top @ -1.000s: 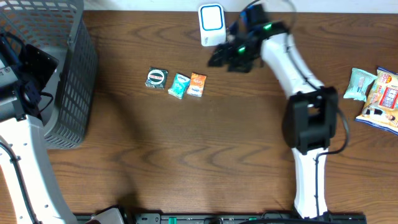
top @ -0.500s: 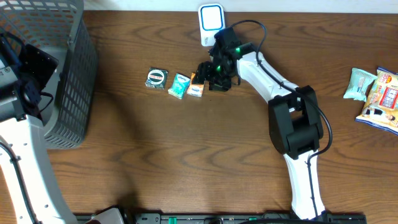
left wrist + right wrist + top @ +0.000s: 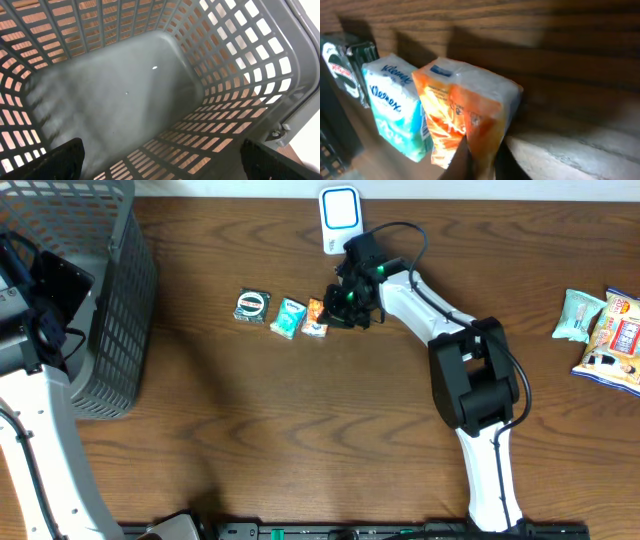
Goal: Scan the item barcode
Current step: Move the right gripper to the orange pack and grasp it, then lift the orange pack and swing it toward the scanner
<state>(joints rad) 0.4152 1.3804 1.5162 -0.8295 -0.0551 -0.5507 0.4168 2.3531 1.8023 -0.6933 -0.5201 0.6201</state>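
Observation:
The item in hand is a small orange tissue packet (image 3: 316, 317), the rightmost of three packets lying in a row on the wooden table. My right gripper (image 3: 336, 309) reaches it from the right and is shut on its near edge. In the right wrist view the orange packet (image 3: 465, 112) is pinched between my right gripper's (image 3: 482, 162) dark fingers. The white barcode scanner (image 3: 340, 218) stands at the table's back edge, just behind the arm. My left gripper (image 3: 162, 165) hangs open over the inside of the grey basket (image 3: 125, 90), holding nothing.
A teal Kleenex packet (image 3: 289, 317) touches the orange one on its left, and a dark green packet (image 3: 251, 306) lies beyond it. The grey basket (image 3: 95, 300) fills the left side. Snack bags (image 3: 608, 330) lie at the far right edge.
My right arm swung from beside the scanner down and left to the orange packet, and its jaws closed on it. The left arm has not moved.

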